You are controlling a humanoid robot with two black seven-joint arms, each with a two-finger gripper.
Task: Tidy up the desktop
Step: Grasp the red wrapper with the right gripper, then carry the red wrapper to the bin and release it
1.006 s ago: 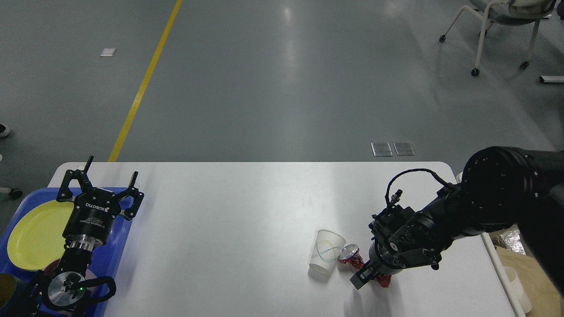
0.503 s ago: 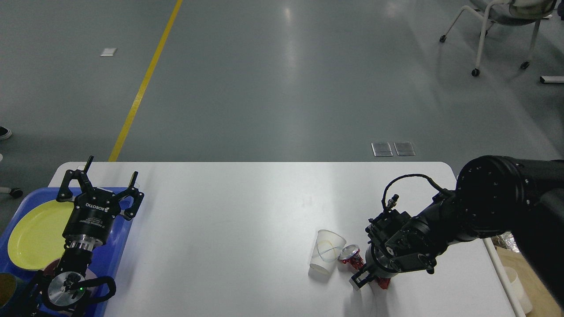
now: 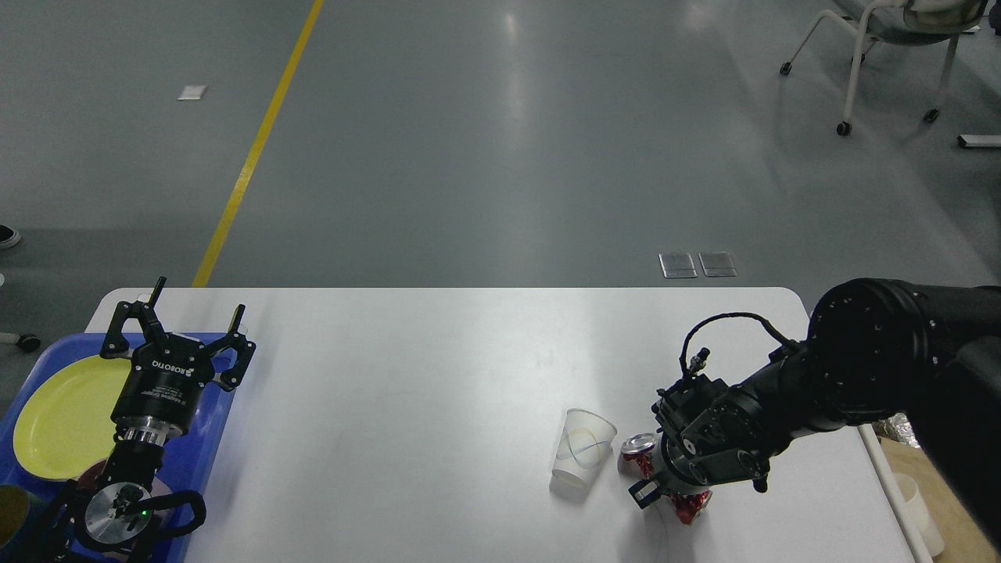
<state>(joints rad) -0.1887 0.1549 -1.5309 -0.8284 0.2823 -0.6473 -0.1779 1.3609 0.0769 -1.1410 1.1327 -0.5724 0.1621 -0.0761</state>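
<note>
A white desktop [image 3: 407, 375] fills the lower half of the head view. A crushed red can [image 3: 640, 447] lies on it at the right, beside a white paper cup [image 3: 583, 461] resting tilted on the surface. My right gripper [image 3: 665, 493] points down over the can, its fingers closed around the can's red body, most of which they hide. The can's silver top sticks out toward the cup. My left gripper [image 3: 176, 324] stands open and empty over the left end of the desktop, above a blue tray [image 3: 207, 446].
The blue tray holds a yellow plate [image 3: 62, 418] and hangs at the desktop's left edge. A brown bag [image 3: 958, 485] and a white cup [image 3: 916, 493] sit off the right edge. A wheeled chair [image 3: 891, 31] stands far back right.
The right gripper has closed on the red can and shifted it a little right, away from the cup. The cup and the left arm have not moved.
</note>
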